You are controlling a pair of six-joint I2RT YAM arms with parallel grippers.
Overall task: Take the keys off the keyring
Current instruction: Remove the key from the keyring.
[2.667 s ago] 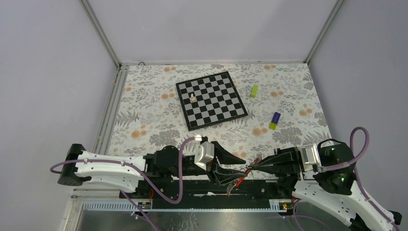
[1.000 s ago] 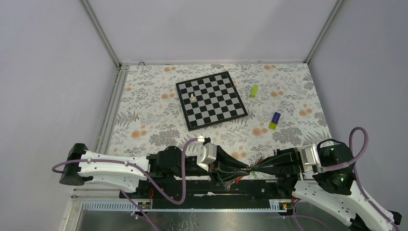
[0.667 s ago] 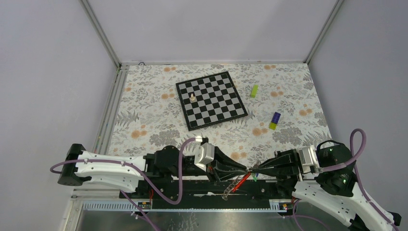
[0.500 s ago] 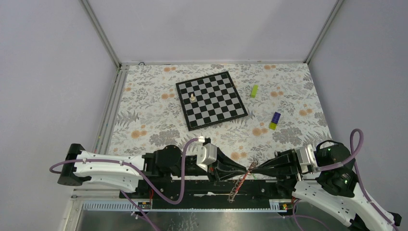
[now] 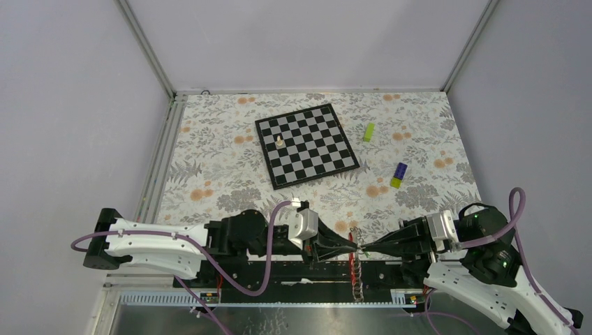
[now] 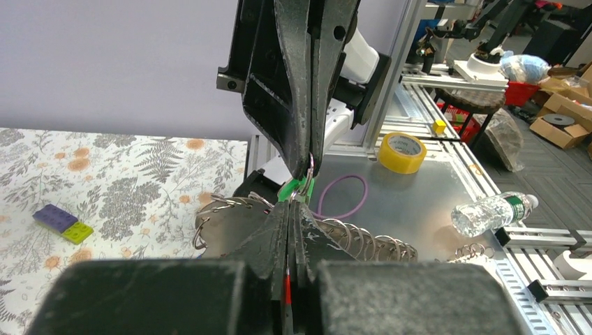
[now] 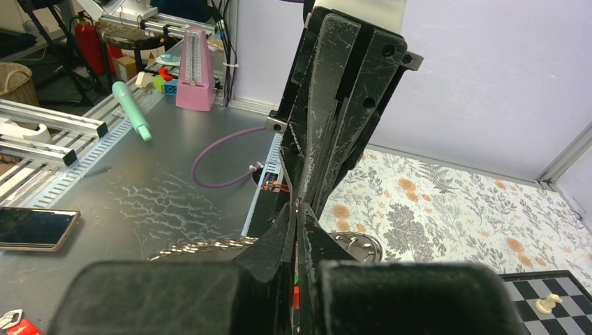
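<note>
Both grippers meet tip to tip above the table's near edge. My left gripper [image 5: 351, 243] is shut; in the left wrist view its tips [image 6: 296, 207] pinch a green-headed key [image 6: 296, 189]. The thin silvery keyring [image 6: 311, 165] runs from that key into the shut tips of my right gripper [image 5: 364, 246], which come in from above in that view. In the top view, a metal chain [image 5: 357, 279] and a red strap [image 5: 349, 261] hang straight down from the bundle. Red strap [image 6: 287, 290] shows in the slit between my left fingers. Other keys are hidden.
A chessboard [image 5: 307, 144] with one white pawn [image 5: 280, 140] lies at mid-table. A lime block [image 5: 368, 132] and a purple-and-yellow block [image 5: 398, 174] sit to its right. A yellow tape roll [image 6: 403, 152] and a bottle [image 6: 492, 213] are off the table.
My left gripper has shut on the bundle. The two grippers have drawn together, and the chain with the red strap has swung from slanting left to hanging straight down.
</note>
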